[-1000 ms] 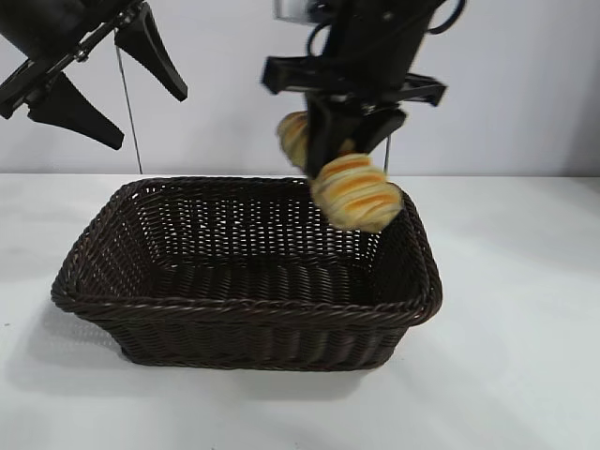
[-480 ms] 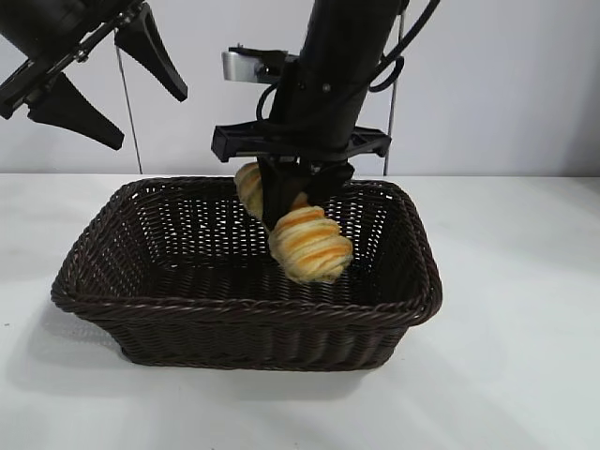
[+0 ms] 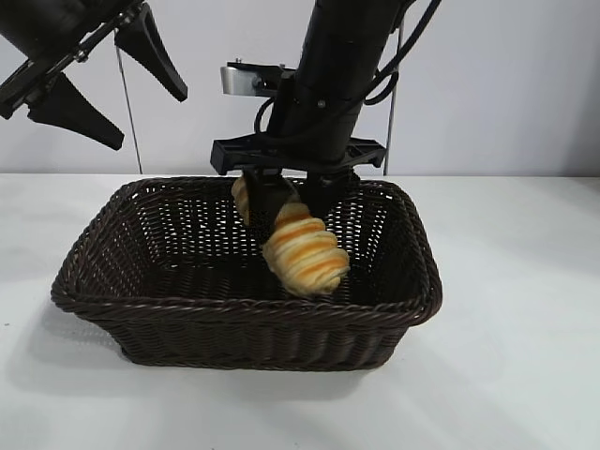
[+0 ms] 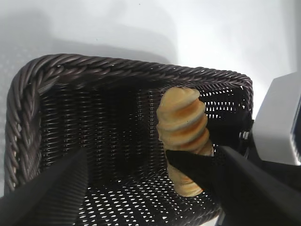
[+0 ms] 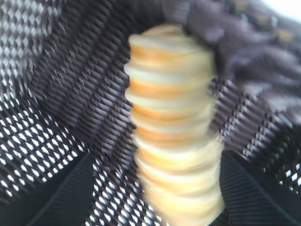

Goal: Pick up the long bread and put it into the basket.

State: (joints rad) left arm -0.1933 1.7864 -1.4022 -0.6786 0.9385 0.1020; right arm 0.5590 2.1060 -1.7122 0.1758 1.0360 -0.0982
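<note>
A white surface [image 3: 525, 375] fills the foreground of the exterior view. On it sits the basket [image 3: 244, 314], a large dark brown rectangle of woven wicker with flaring sides and a braided rim, its long side facing the camera.

Inside the basket, toward its right half, is the long bread [image 3: 298, 246], a golden-tan loaf with spiral ridges and orange-brown stripes. It is tilted, its lower end nearer the camera and close to the basket floor, its upper end rising toward the back wall. Whether the lower end touches the floor cannot be told.

Directly above the loaf, the right claw [image 3: 292, 192] points steeply down into the basket. Its two dark fingers stand on either side of the loaf's upper part. In the right wrist view the loaf [image 5: 174, 141] is smeared with motion while the two fingers [image 5: 61, 197] stand well apart on either side of it, so the right claw looks spread wide and not gripping the bread.

At the upper left, well apart from the basket and raised high, is the left claw [image 3: 103, 80], its fingers spread wide and holding nothing. Its wrist view looks down into the basket [image 4: 28, 122] and shows the loaf [image 4: 184, 129] beside the right arm.

Behind everything is a plain pale wall [image 3: 525, 84].
</note>
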